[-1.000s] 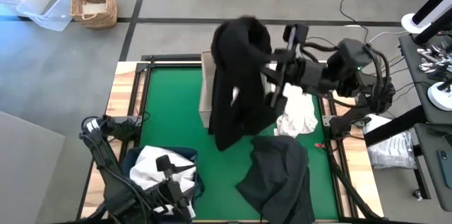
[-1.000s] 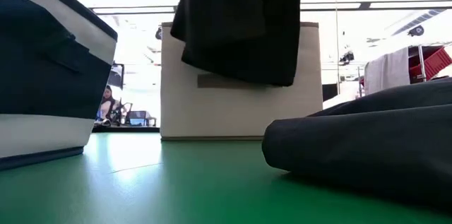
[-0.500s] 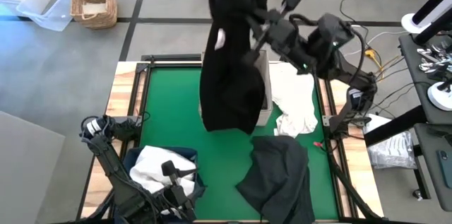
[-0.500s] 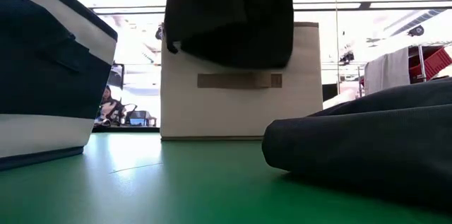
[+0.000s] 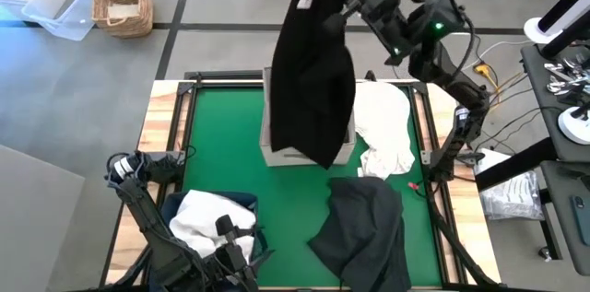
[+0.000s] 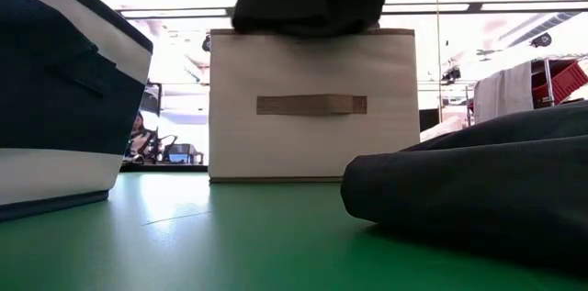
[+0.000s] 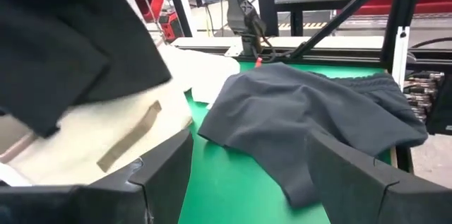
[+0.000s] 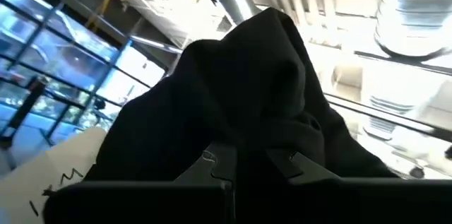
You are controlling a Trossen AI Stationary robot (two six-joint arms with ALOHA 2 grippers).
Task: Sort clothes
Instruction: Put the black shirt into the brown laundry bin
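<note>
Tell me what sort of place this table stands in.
Probably a robotics lab or workshop: loose cables trail over a bare concrete floor, and metal frames and equipment racks stand behind the table.

The black garment (image 5: 313, 71) is matt woven cloth, soft and limp, hanging in loose folds; the charcoal garment (image 5: 364, 227) is a smoother, slightly sheened fabric, creased where it lies; the white clothes (image 5: 387, 131) look like soft cotton, crumpled; the beige box (image 6: 312, 107) is coarse canvas-like cloth with a flat tan strap handle; the navy bin (image 6: 55, 98) is matt fabric with a pale band; the bench (image 5: 221, 154) has a smooth green mat, faintly reflective, edged in pale bare wood; the wicker basket (image 5: 122, 2) is rough woven cane.
</note>
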